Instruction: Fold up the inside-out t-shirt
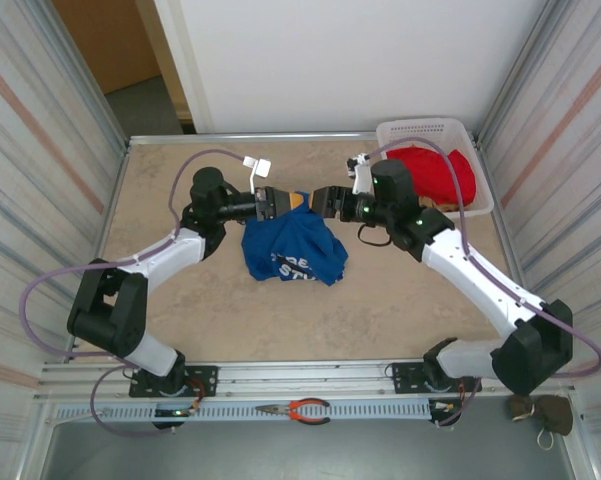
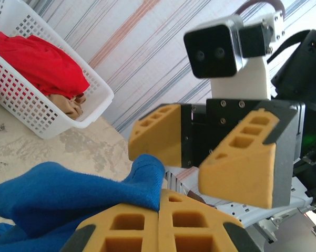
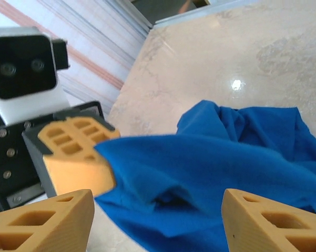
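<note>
Top external view: the left hand (image 1: pixel 278 202) is clamped shut on a bunched edge of the inside-out t-shirt (image 1: pixel 292 250). The royal-blue cloth hangs down from that hand, and its lower part sits in a crumpled heap on the bench (image 1: pixel 380 300) just below it. White lettering shows across the lower part of the heap.

The right hand (image 1: pixel 322 200) faces the left hand tip to tip, just beside it, at about the same height above the bench. Its jaws stand well apart and hold nothing. From the left wrist, the gap between them is bare, and the pinched fold of blue cloth rises just in front of the nearer one. From the right wrist, the shirt spreads ahead of the parted jaws and below them, running from the left hand's grip down to the bench. Whether the cloth brushes the right hand cannot be told.

Behind the right hand, at the far right corner of the bench, a white basket (image 1: pixel 458 128) holds a red garment (image 1: pixel 432 170) with a tan cloth (image 2: pixel 65 105) under it. A pair of pliers (image 1: pixel 300 408) lies on the rail between the two arm bases, well apart from both hands.
</note>
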Tool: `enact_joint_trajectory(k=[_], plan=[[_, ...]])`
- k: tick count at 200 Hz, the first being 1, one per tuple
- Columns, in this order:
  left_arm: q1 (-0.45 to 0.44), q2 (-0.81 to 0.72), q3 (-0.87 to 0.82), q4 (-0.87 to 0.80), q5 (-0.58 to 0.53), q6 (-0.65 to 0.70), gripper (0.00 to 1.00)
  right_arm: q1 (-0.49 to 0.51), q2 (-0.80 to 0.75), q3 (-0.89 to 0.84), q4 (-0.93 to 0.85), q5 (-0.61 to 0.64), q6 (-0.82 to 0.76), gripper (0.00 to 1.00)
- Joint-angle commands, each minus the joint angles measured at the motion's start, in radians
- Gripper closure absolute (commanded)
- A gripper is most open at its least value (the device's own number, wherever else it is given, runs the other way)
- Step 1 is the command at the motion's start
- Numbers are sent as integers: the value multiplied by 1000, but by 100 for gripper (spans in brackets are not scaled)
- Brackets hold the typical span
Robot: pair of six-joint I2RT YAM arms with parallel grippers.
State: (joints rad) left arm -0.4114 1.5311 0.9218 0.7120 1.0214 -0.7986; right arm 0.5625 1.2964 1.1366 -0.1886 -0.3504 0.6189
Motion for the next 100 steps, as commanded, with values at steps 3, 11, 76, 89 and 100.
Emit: enact_joint_trajectory(k=[3, 11, 76, 89, 100], plan=[[8, -5, 10, 9, 18, 13, 100, 0, 43, 58, -2, 2, -24, 39], [8, -6, 10, 8, 17, 13, 100, 0, 54, 60, 0, 2, -25, 43], [8, -10, 15, 6, 17, 13, 100, -1, 88, 41, 32, -22, -11, 71], [8, -6, 18, 2, 13, 16, 100, -5, 83, 46, 32, -34, -13, 96], [8, -3, 18, -17, 6, 27, 100, -19, 73, 65, 20, -45, -20, 100]])
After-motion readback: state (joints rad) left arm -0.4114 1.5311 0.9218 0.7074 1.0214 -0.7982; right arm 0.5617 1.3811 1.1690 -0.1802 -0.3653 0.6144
